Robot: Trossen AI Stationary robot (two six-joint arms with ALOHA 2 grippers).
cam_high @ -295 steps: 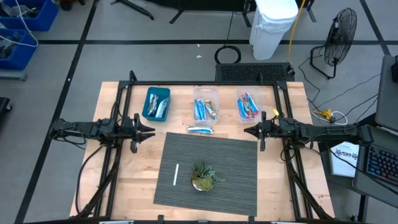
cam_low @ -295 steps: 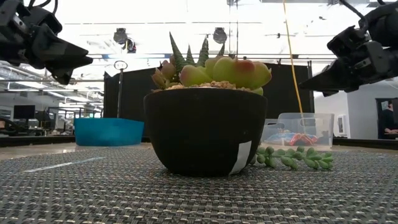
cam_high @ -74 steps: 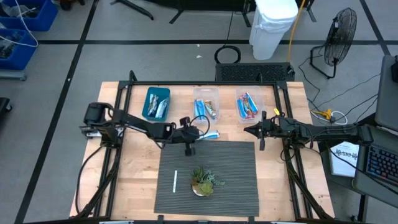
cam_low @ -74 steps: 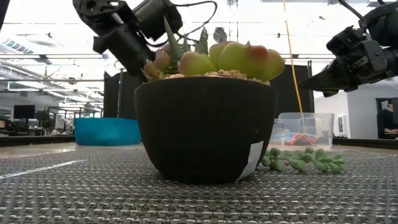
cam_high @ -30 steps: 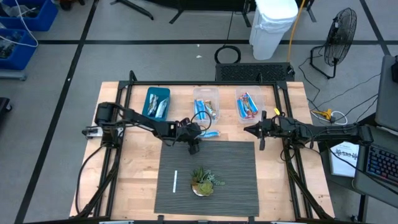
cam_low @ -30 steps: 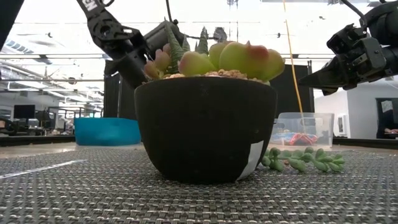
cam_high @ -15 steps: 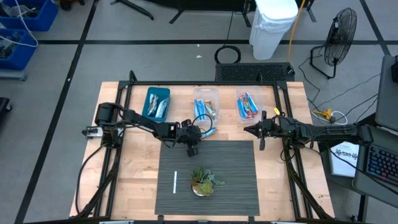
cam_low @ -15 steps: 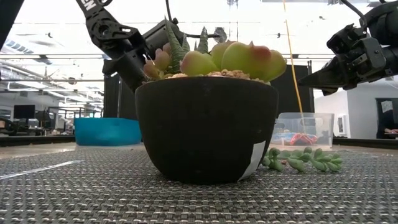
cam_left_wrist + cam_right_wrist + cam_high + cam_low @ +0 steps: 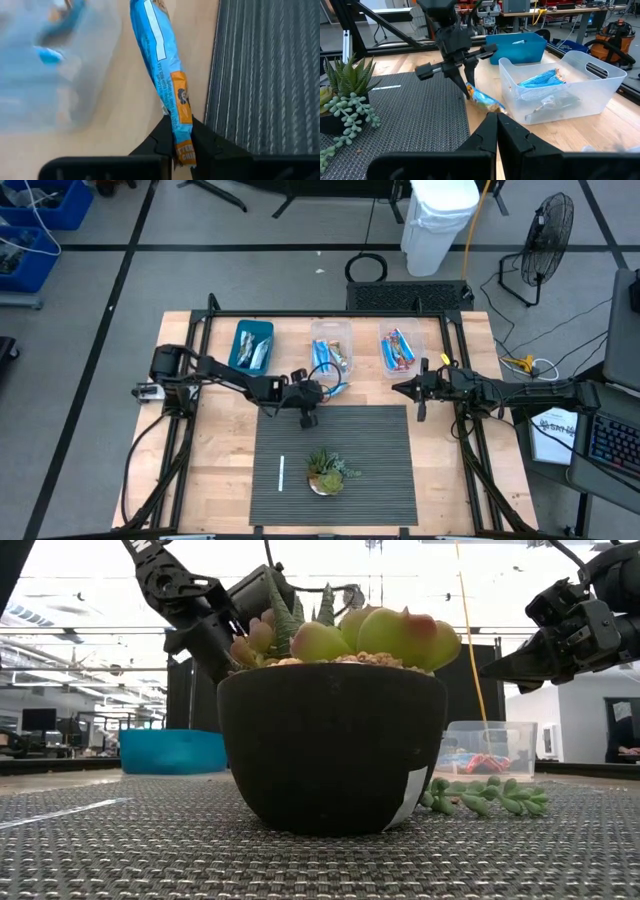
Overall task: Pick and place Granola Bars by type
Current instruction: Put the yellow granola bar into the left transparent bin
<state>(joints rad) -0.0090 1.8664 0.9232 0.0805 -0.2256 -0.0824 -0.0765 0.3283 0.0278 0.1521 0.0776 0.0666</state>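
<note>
Left wrist view shows the left tool (image 9: 181, 142) pinching a bright blue granola bar (image 9: 162, 65) with an orange band; the right tool (image 9: 497, 131) is pressed together.

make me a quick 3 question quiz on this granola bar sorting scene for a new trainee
1. True or false: the left gripper is shut on a blue bar.
2. Multiple choice: where does the held bar hang? A) over the blue bin B) beside the middle clear bin, near the mat's edge C) over the plant
3. Fill in: the right gripper waits with its jaws ____.

Key: 1. true. 2. B. 3. shut.
</note>
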